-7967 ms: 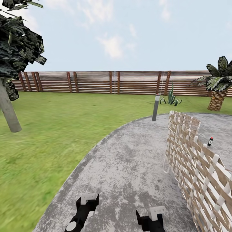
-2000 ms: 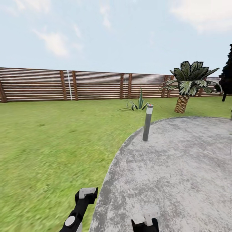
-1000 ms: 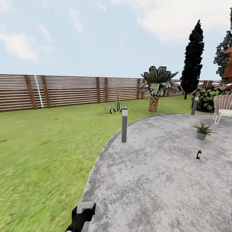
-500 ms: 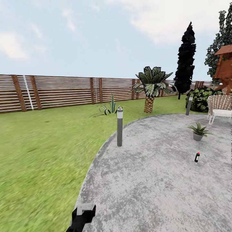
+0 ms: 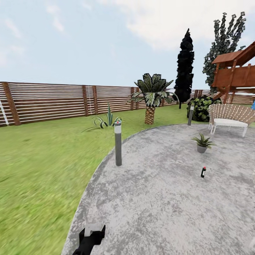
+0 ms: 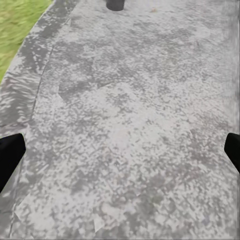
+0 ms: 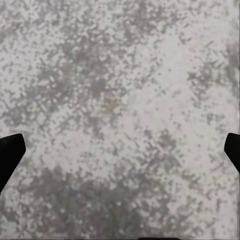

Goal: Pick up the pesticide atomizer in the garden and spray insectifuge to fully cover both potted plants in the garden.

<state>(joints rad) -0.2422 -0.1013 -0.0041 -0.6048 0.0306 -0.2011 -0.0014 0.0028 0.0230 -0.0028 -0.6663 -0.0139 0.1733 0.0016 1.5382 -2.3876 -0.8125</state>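
Green lawn (image 5: pixel 39 170) takes up the whole left side, with the brown slatted fence (image 5: pixel 53 101) running along the back of it. Left gripper (image 5: pixel 92 232) pokes in at the bottom edge of the head view, right at the rim of the grey paved patio (image 5: pixel 159 205); in its wrist cam the dark fingertips (image 6: pixel 10 155) sit far apart at both edges with nothing between them, so the jaws are released. A grey bollard lamp (image 5: pixel 118 142) stands at the patio edge, spiky agave-type plant (image 5: pixel 104 121) behind it on the grass, then the palm (image 5: pixel 151 97). Further right there's one potted plant (image 5: pixel 202 142) on the paving, and the pesticide atomizer (image 5: pixel 203 172) stands upright near it, closer to the camera, nothing touching it. A wicker seat (image 5: pixel 230 118) is back right. Right gripper (image 7: pixel 120 150) looks down at bare paving, jaws spread wide too, fingertips (image 7: pixel 10 155) at the edges.
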